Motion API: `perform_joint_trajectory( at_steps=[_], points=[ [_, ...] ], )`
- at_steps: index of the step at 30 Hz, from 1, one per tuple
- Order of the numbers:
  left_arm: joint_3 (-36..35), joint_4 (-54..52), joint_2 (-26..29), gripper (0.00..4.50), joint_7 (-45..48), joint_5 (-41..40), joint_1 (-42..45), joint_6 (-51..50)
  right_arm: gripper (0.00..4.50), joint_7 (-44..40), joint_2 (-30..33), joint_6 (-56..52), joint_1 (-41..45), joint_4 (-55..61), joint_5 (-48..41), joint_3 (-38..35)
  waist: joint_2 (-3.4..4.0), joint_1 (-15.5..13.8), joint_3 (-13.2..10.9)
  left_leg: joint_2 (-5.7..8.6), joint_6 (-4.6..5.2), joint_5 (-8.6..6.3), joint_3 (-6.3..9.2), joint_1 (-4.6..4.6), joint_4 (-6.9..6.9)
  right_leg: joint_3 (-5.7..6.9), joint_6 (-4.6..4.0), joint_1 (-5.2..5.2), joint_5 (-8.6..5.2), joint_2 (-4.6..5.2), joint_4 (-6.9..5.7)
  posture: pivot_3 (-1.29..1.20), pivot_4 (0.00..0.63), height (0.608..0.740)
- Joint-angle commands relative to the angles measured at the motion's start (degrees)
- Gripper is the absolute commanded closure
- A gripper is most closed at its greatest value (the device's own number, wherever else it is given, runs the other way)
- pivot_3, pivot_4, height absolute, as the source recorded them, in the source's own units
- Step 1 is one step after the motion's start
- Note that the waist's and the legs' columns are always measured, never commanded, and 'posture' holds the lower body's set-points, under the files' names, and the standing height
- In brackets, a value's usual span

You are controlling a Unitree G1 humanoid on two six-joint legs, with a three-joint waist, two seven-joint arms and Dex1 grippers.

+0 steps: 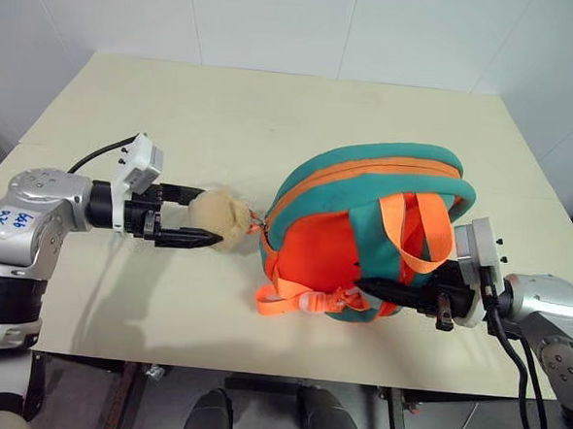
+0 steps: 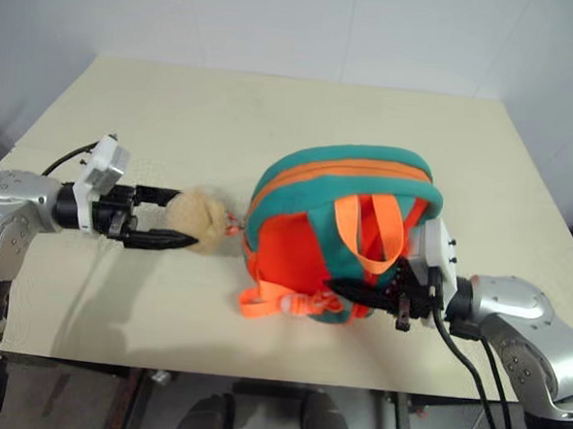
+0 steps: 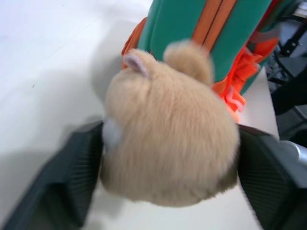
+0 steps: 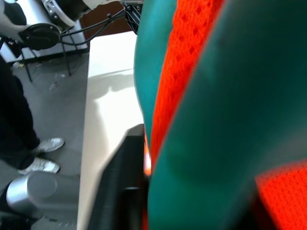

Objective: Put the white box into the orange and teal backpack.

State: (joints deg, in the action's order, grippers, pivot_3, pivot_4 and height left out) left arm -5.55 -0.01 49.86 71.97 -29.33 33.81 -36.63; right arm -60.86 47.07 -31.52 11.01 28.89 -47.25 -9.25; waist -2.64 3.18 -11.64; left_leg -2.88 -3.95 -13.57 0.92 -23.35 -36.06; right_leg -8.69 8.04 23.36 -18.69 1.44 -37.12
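Note:
The orange and teal backpack (image 1: 334, 237) lies on the table with its orange zipper line running over the teal top and its orange handles (image 1: 412, 232) toward my right arm. Its tan plush toy charm (image 1: 218, 220) is above the table at its left side. My left gripper (image 1: 204, 215) is open, one finger (image 3: 72, 172) on each side of the plush. My right gripper (image 1: 379, 288) presses against the backpack's lower right edge, next to the teal and orange fabric (image 4: 216, 120). The white box is out of view.
The beige table (image 1: 225, 113) has free surface behind and left of the backpack, which lies near the front edge. White walls stand behind. In the right wrist view, a person's legs and white shoes (image 4: 43, 163) are on the floor beside the table.

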Motion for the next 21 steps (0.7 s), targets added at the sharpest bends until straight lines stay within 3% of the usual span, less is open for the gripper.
perform_joint_trajectory(
  at_steps=[1,6,13,17,21],
  points=[
    [-2.8,-2.7,0.3,0.0,-0.7,-1.7,-0.5,1.7,1.84,-0.9,0.8,0.0,1.6,-0.1,-1.2,-1.5,0.0,0.0,0.0,0.0,0.0,0.0,0.0,0.01,0.0,0.0,0.0,0.0,0.0,0.0,0.0,0.0,0.15,0.74],
    [-5.4,-0.6,0.4,0.0,-1.3,1.1,-3.9,9.7,0.05,-1.1,2.1,0.5,1.2,-1.2,-0.2,-4.2,0.0,0.0,0.0,0.0,0.0,0.0,-0.01,0.0,0.05,-0.01,-0.01,0.01,0.0,0.0,0.03,0.0,0.15,0.74],
    [-11.1,4.9,0.8,0.0,2.5,-1.3,-6.5,18.1,0.02,-5.1,6.7,3.0,-7.4,-4.5,1.6,-17.3,0.0,-0.4,0.0,0.0,0.04,-0.03,-0.02,-0.02,0.1,0.02,-0.04,0.0,-0.02,0.02,0.13,0.0,0.15,0.74],
    [-17.5,11.3,-2.2,0.0,7.2,-6.6,-5.2,24.9,0.02,-10.4,8.5,7.8,-13.7,-11.1,5.6,-25.9,0.0,-0.5,0.0,0.01,0.06,-0.04,-0.06,0.03,0.06,0.02,-0.01,-0.09,-0.01,0.02,0.17,0.0,0.15,0.74],
    [-18.4,16.3,-1.8,0.0,11.7,-7.7,-4.8,26.7,0.02,-14.3,10.0,12.6,-14.8,-17.2,7.8,-30.0,0.0,-0.1,0.0,0.02,0.07,-0.04,-0.1,0.14,0.0,-0.01,0.02,-0.21,0.01,0.02,0.19,0.0,0.15,0.74]
  ],
)
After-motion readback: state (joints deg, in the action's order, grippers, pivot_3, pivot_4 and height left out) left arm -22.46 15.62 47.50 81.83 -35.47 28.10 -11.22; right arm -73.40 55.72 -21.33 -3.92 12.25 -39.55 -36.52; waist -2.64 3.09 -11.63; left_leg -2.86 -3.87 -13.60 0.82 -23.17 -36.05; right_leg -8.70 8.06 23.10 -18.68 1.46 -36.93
